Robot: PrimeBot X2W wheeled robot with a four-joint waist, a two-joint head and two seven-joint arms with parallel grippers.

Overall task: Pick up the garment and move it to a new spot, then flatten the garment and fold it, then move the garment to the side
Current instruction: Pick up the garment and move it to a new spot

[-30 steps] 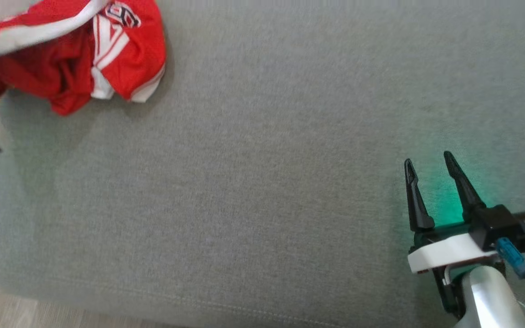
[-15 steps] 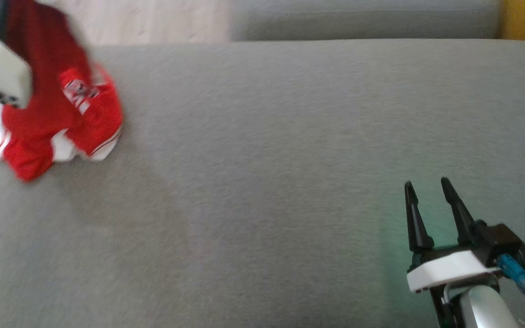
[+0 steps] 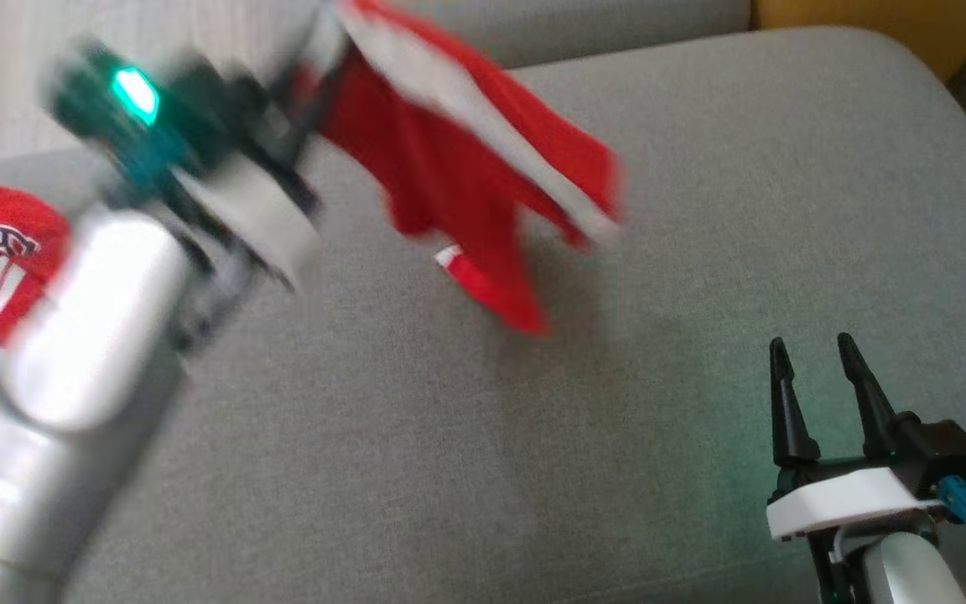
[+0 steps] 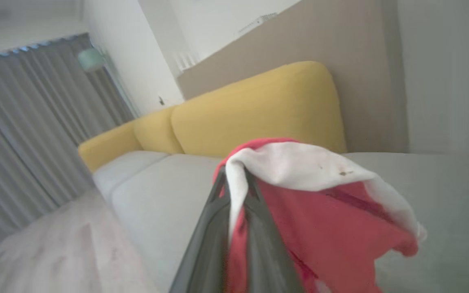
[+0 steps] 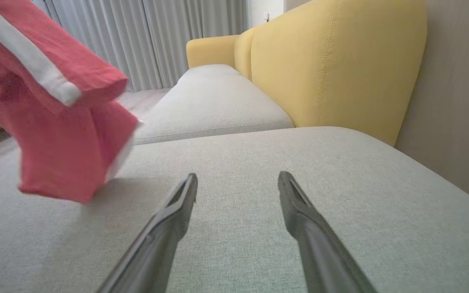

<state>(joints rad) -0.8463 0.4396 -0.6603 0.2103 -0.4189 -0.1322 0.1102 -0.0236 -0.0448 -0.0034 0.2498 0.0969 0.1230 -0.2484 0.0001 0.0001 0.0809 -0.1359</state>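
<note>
The left fingers are shut on the white edge of the shirt, which hangs in the air over the far middle of the sofa. The right fingers, near right, are wide open and hold nothing. The pinch looks small, so a fast swing could pull the shirt loose, or drop it bunched up.

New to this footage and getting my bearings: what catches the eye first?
A red and white garment hangs in mid-air above the grey sofa cushion, upper centre of the head view, pinched in the shut left gripper. At lower right the right gripper sits open and empty over the cushion.
</note>
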